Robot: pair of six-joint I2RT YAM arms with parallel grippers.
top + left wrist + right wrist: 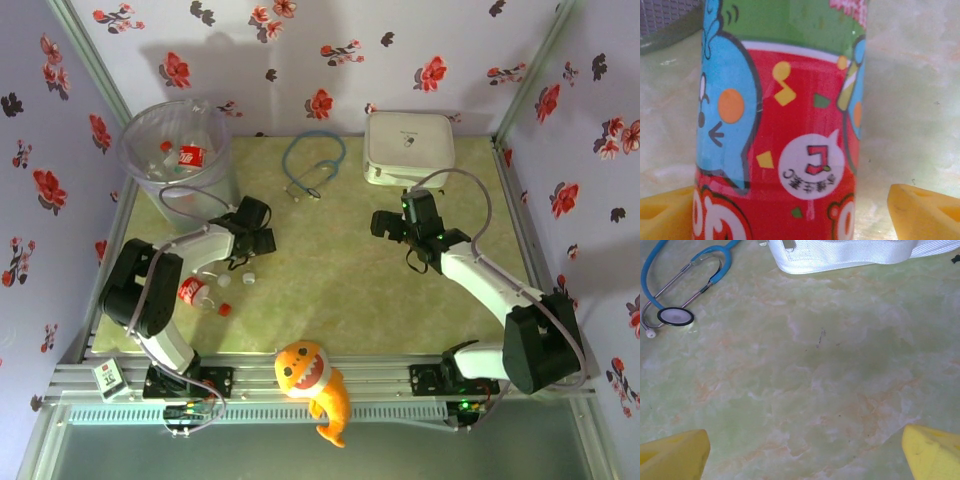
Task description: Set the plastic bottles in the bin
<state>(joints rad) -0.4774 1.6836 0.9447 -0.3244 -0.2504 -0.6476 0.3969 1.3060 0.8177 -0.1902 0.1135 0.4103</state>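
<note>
Your left arm (200, 247) and right arm (480, 275) share one build: white tubular links between bulky black joint housings, on black bases. A thin grey cable (470, 185) loops loose from each wrist. Your left gripper (262, 240) and right gripper (385, 222) are black blocks, and each ends in bright yellow, wedge-shaped fingertips (922, 205) with shallow hollows in their faces.

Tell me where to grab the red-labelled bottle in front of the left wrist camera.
Take the bottle across its labelled body, coming straight on, the way the left gripper points. Its straight, round sides sit between the open fingers, so closing should pinch its width.
</note>
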